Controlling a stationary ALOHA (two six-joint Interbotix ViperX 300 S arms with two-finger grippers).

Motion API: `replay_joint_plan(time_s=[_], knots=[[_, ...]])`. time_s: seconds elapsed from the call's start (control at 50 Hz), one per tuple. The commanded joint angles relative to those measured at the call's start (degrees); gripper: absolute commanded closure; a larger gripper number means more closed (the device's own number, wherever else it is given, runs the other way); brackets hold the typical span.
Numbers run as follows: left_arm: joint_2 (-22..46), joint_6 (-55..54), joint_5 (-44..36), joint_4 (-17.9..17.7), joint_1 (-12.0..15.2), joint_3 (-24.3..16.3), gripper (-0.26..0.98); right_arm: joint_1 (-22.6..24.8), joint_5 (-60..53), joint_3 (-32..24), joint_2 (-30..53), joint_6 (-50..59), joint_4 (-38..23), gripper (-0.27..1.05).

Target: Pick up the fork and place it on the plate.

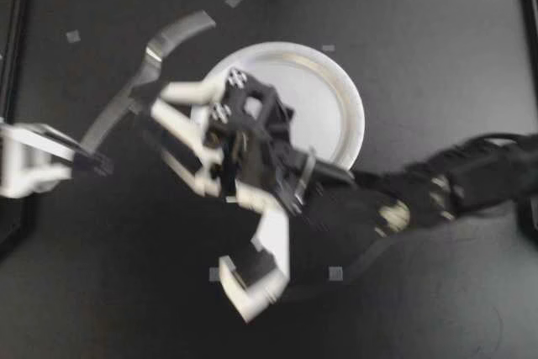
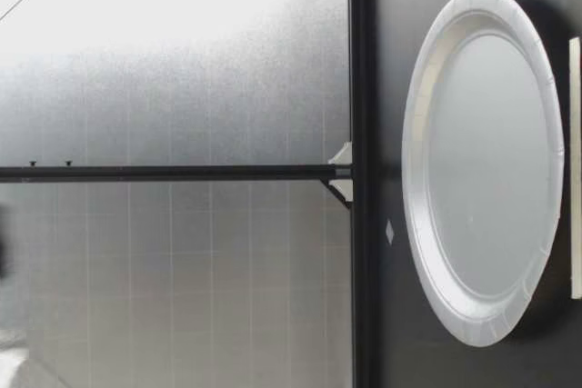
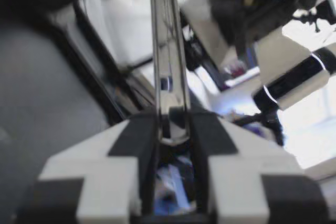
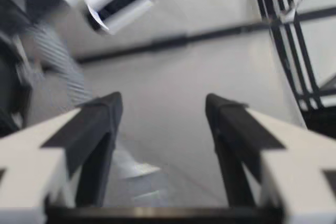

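In the top view, our left gripper (image 1: 92,161) sits at the left edge of the frame, its jaws clamped on the handle end of the metal fork (image 1: 143,69). The fork slants from there up and to the right, its tines ending just off the upper-left rim of the white paper plate (image 1: 351,81) and not over it. Our right gripper (image 1: 206,187) comes in from the right and sits at the middle of the frame over the plate's left part, its jaws spread wide with nothing between them. From the left wrist, the fork (image 3: 169,72) runs straight ahead of the left gripper (image 3: 171,125), both pads pressing its handle. From the right wrist, the right gripper (image 4: 163,109) holds its jaws far apart around open space. From bench height, the plate (image 2: 414,134) lies flat on the dark bench (image 2: 386,333). Small tape squares (image 1: 335,273) dot the bench (image 1: 437,23).
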Motion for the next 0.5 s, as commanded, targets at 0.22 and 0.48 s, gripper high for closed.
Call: replay_joint_plan(time_s=[0.22,0.48], knots=[[-0.5,17.9,38.7,0.4,5.1,-9.2,0.62,9.9,11.0,-0.8,-10.5,2.9,-0.2,0.14],[9.7,29.5,44.2,0.4,5.0,-8.3,0.62,10.7,23.4,8.4,-16.3,8.6,0.4,0.14]])
